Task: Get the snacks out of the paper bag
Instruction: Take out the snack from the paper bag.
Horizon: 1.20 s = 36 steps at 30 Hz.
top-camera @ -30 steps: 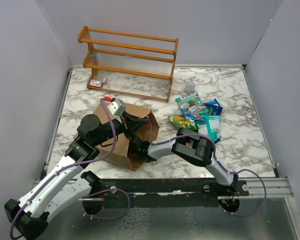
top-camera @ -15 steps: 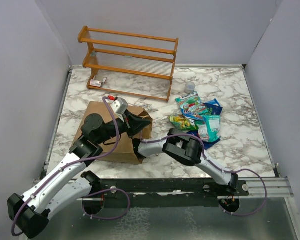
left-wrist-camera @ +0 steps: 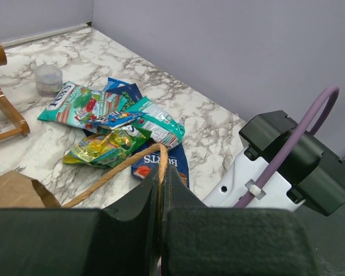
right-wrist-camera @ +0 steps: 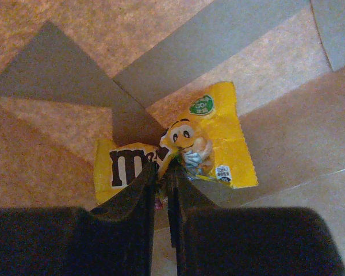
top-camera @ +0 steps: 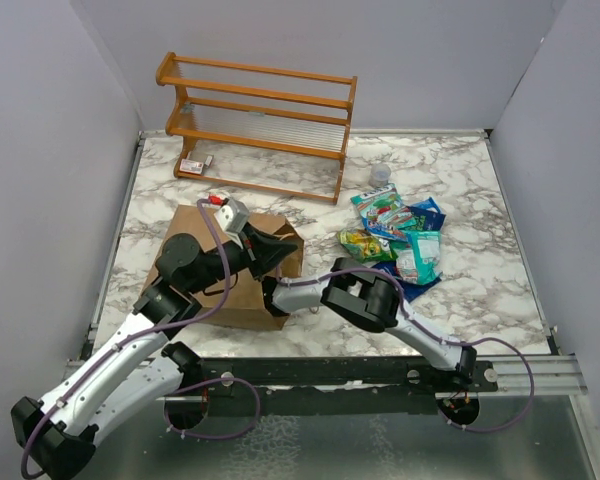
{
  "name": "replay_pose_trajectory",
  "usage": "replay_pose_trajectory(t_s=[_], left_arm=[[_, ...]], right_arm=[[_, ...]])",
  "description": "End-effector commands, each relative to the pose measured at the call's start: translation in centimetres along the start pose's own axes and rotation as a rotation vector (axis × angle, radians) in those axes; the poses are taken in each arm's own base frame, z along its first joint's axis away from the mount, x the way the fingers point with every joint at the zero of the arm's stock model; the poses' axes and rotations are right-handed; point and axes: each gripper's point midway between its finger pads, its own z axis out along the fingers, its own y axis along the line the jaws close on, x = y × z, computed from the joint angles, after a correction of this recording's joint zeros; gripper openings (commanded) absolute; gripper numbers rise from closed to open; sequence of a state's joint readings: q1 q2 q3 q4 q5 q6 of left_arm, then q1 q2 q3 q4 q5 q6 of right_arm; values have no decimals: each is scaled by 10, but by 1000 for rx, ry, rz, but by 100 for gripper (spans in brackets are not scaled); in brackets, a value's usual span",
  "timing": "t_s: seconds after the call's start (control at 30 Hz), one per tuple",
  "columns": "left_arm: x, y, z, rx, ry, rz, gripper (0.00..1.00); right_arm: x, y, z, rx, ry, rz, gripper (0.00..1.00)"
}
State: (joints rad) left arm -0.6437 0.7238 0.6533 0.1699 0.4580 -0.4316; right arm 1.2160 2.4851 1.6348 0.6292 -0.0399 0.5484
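Since half a second ago the right arm [top-camera: 365, 295] has slid a little farther left into the paper bag [top-camera: 188, 222]. The left arm [top-camera: 185, 262] has hardly moved, and the bag lies much as it did. Nearest, the right jaws are inside the bag, pressed together on a yellow M&M's packet [right-wrist-camera: 210, 144] that lies against the brown inner paper. Just beyond, the left jaws are closed on the bag's twisted paper handle [left-wrist-camera: 112, 171]. The bag lies slumped on the marble counter [top-camera: 480, 200]. To its right the other snacks [top-camera: 400, 235] lie in an overlapping heap, with a dark blue pouch [left-wrist-camera: 178, 160] at its near edge. Behind the heap stands a small clear cup [top-camera: 380, 175], and farthest back a wooden rack [top-camera: 260, 120].
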Motion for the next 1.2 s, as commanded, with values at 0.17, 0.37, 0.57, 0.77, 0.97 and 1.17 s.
replay_pose_trajectory(t_s=[0.17,0.37,0.57,0.77,0.97,1.17], left_arm=[[-18,33,-29,-258,-113,46,0],[-27,55,-50,-415,-191,41,0],[-35,53,-48,-409,-213,34,0],[-36,60,-40,-435,-189,39,0],[-29,86,-49,-580,-192,2,0],[-35,85,-43,-563,-218,-12,0]], right_arm=[[-46,-20,-45,98,-87,-11,3],[-56,-17,-93,129,-88,-24,1],[-38,-15,-122,118,-47,30,1],[-37,-5,-133,110,-26,22,1],[-52,6,-162,160,-50,24,1],[-35,9,-171,150,-13,83,1]])
